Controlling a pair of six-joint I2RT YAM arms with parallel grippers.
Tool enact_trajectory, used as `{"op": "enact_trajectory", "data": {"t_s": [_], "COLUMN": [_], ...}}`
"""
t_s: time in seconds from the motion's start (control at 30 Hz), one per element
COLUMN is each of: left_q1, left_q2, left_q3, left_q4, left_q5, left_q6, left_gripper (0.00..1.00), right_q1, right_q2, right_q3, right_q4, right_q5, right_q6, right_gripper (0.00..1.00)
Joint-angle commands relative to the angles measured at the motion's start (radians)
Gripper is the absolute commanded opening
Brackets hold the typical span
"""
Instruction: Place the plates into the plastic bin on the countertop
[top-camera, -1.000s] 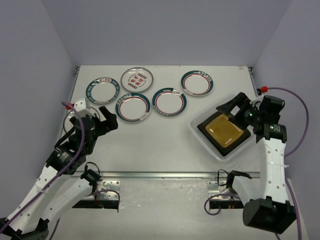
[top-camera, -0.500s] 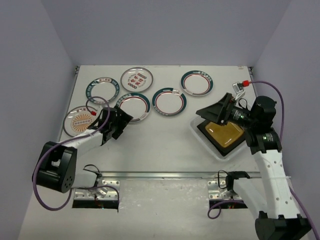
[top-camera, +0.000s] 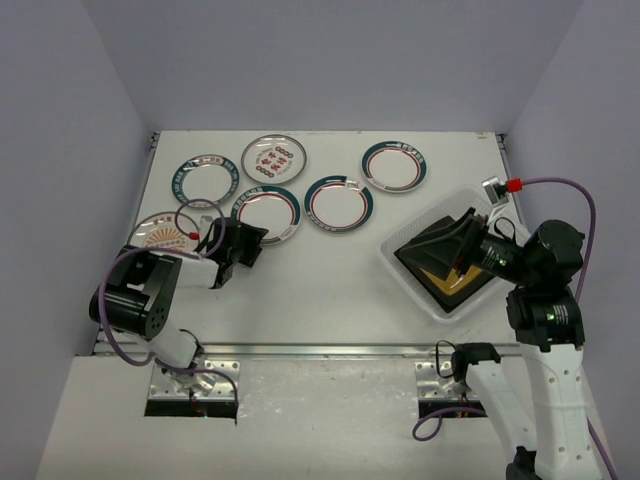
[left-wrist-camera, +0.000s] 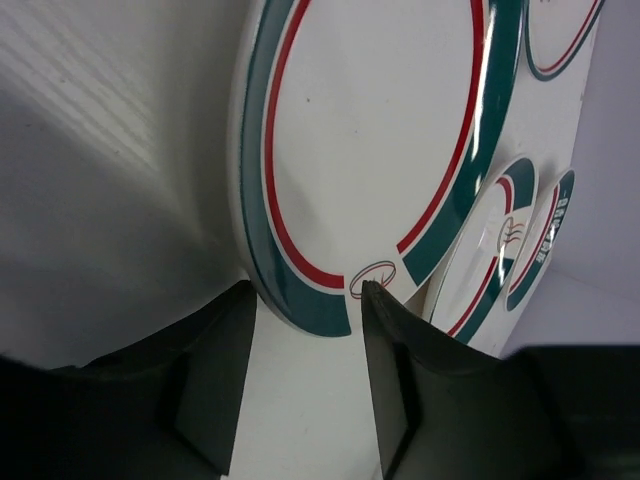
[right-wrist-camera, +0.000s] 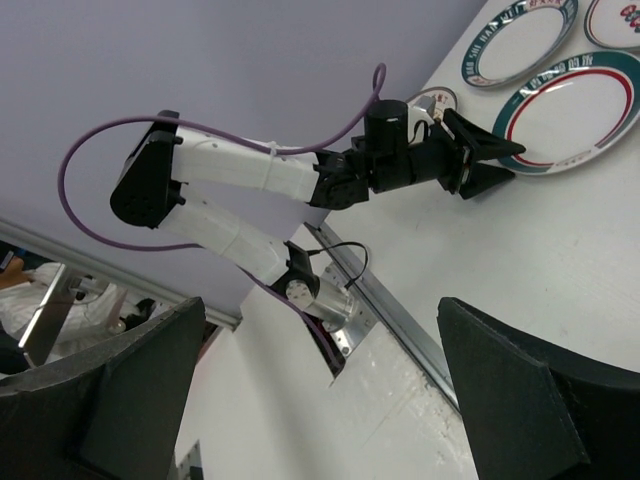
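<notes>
Several round white plates lie at the back of the countertop (top-camera: 320, 285). My left gripper (top-camera: 252, 243) (left-wrist-camera: 305, 288) sits low at the near rim of one teal-and-red-rimmed plate (top-camera: 265, 215) (left-wrist-camera: 370, 130). Its jaws are half closed: one fingertip is at the rim's outer edge, the other over the plate's face, with a gap between them. At right, the plastic bin (top-camera: 420, 292) holds the amber square plate (top-camera: 458, 275). My right gripper (top-camera: 438, 242) (right-wrist-camera: 320, 310) hangs wide open above it, with nothing between its fingers.
Other plates: teal-rimmed ones (top-camera: 204, 180) (top-camera: 338, 203) (top-camera: 394, 166), a red-motif one (top-camera: 273, 158), and an orange-motif one (top-camera: 160, 232) beside my left arm. Purple walls close in the back and sides. The metal front edge (top-camera: 320, 350) runs along the near side.
The left arm dropped flat and reached right to the teal-and-red plate's rim, its jaws narrowing. The right gripper rose and swung to point left over the bin.
</notes>
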Motion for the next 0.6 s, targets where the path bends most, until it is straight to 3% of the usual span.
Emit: {"op": "enact_trajectory", "data": {"t_s": [0.0, 0.03, 0.17, 0.3, 0.47, 0.57], "left_q1": [0.001, 0.002, 0.002, 0.004, 0.003, -0.018], "left_q2": [0.01, 0.007, -0.031, -0.064, -0.192, -0.422], "left_q3": [-0.008, -0.005, -0.034, -0.08, -0.139, -0.223], "left_q4": [-0.036, -0.048, -0.056, -0.038, -0.018, -0.022], "left_q5": [-0.075, -0.085, -0.112, -0.126, -0.116, -0.158], "left_q6": [-0.037, -0.04, -0.072, -0.103, -0.116, -0.078], "left_gripper": [0.31, 0.2, 0.18, 0.0, 0.0, 0.0], "right_q1": [0.003, 0.003, 0.003, 0.003, 0.003, 0.003], "right_q2": [0.003, 0.006, 0.012, 0.004, 0.001, 0.002], "right_q3": [0.011, 0.021, 0.052, 0.068, 0.081, 0.094], "right_q4": [0.013, 0.014, -0.018, -0.04, -0.053, -0.084], "right_q5": [0.0, 0.0, 0.029, 0.051, 0.061, 0.088], "right_q6": [-0.034, -0.033, -0.05, -0.07, -0.077, -0.107], "right_gripper": [0.99, 0.99, 0.99, 0.99, 0.99, 0.99]}}
